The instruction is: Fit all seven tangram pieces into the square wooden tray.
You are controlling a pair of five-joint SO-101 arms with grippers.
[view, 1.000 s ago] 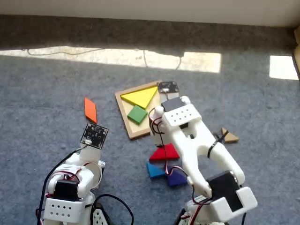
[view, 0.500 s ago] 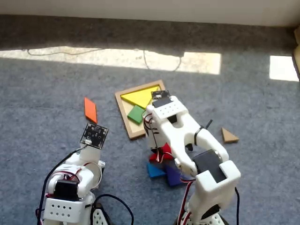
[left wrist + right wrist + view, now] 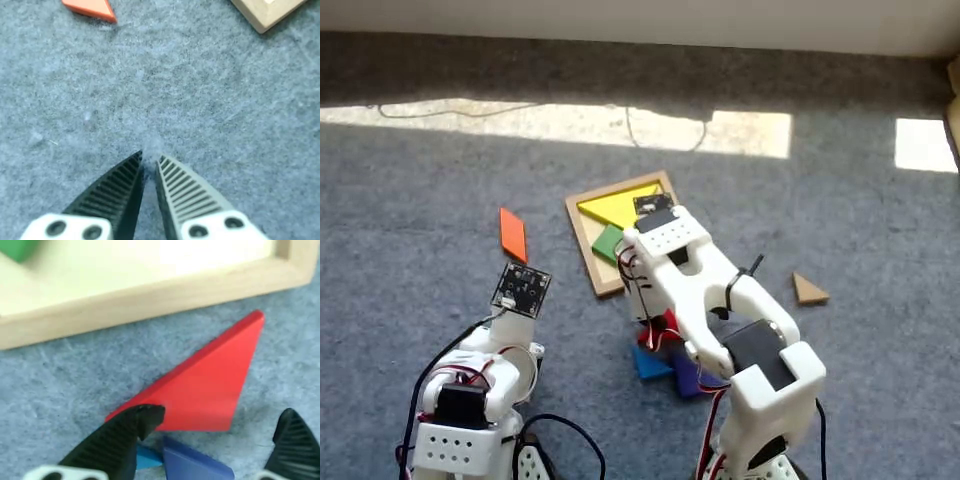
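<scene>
**Right gripper wide over red triangle, beside the tray**

On grey carpet [image 3: 420, 180]: a square wooden tray [image 3: 582, 240], holding a large yellow wooden triangle [image 3: 615, 205] along its far side and a small green wooden square [image 3: 608, 243] beside it.

Just outside the tray's near rim [image 3: 150, 295], flat on the carpet: a red wooden triangle [image 3: 205, 385]. Touching the red one's near edge: a light blue piece [image 3: 147, 457] and a darker blue piece [image 3: 195, 465], shapes partly hidden.

Low over the red triangle: the right gripper [image 3: 217, 421], spread wide, gripping nothing. One black fingertip [image 3: 145, 416] over the triangle's corner, the other off beyond its opposite side, over carpet.

Well apart from the tray on the left: an orange wooden parallelogram [image 3: 512, 235]. On the far right, alone: a small tan wooden triangle [image 3: 809, 290].

Above bare carpet between parallelogram and tray corner [image 3: 265, 12]: the left gripper [image 3: 150, 157], narrowed to a slit, nothing between its ribbed fingers [image 3: 182, 187].
</scene>
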